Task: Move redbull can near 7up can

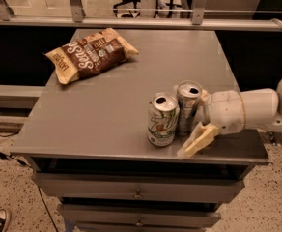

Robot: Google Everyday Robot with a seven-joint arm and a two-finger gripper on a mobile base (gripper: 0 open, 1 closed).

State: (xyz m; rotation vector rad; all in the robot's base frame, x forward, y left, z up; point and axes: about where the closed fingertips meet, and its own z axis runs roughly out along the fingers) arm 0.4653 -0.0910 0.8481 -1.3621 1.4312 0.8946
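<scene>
The redbull can (188,108), slim and silver with an open metal top, stands upright near the grey table's (107,110) front right edge. It is right beside the 7up can (162,121), a wider white-green can just to its left; the two almost touch. My gripper (193,124) reaches in from the right on a white arm (247,111). It is open around the redbull can. One cream finger (199,139) shows in front of the can, and the other is mostly hidden behind it.
A brown chip bag (90,54) lies at the table's back left. The table's front edge runs just below the cans, with drawers (138,192) under it. A metal railing (141,21) runs behind the table.
</scene>
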